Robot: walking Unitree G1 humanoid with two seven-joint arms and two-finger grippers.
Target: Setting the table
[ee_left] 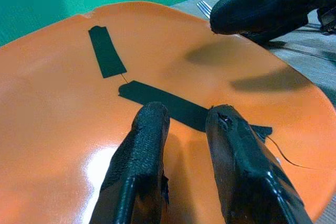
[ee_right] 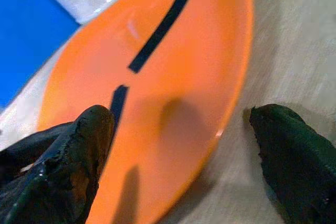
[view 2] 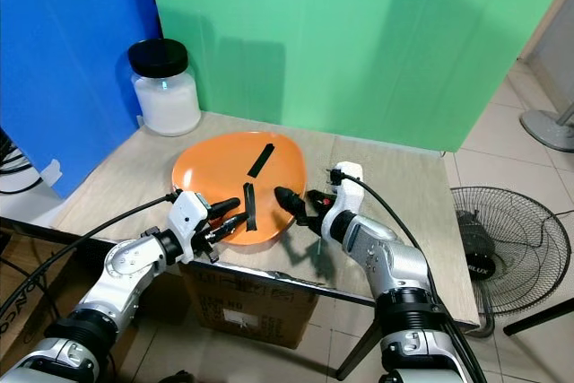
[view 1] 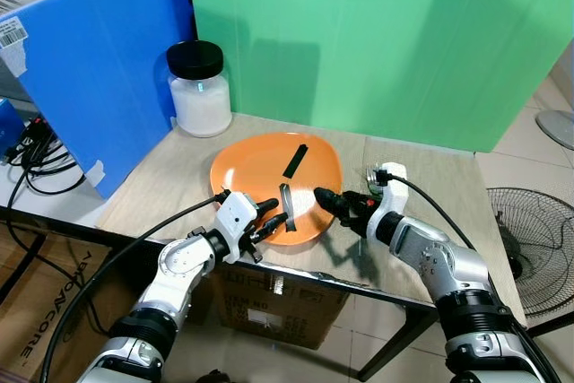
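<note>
1. A cardboard box (view 1: 269, 307) sits under the near edge of the surface (view 1: 430, 186).
2. The left gripper (view 1: 272, 218) is at the near rim of the orange plate (view 1: 260, 163), its fingers (ee_left: 142, 166) slightly parted over a black tape strip (ee_left: 178, 107), gripping nothing.
3. The right gripper (view 1: 339, 206) straddles the plate's right rim, fingers (ee_right: 79, 156) wide open, one over the plate, one over the surface.
4. A fork (ee_left: 206, 8) lies just beyond that gripper.
5. A second tape strip (view 1: 295, 161) lies on the plate's far part.
6. Farther left stands a white jar with a black lid (view 1: 199, 89), before blue (view 1: 99, 60) and green panels (view 1: 377, 33).
7. A floor fan (view 1: 531, 239) stands to the right.
</note>
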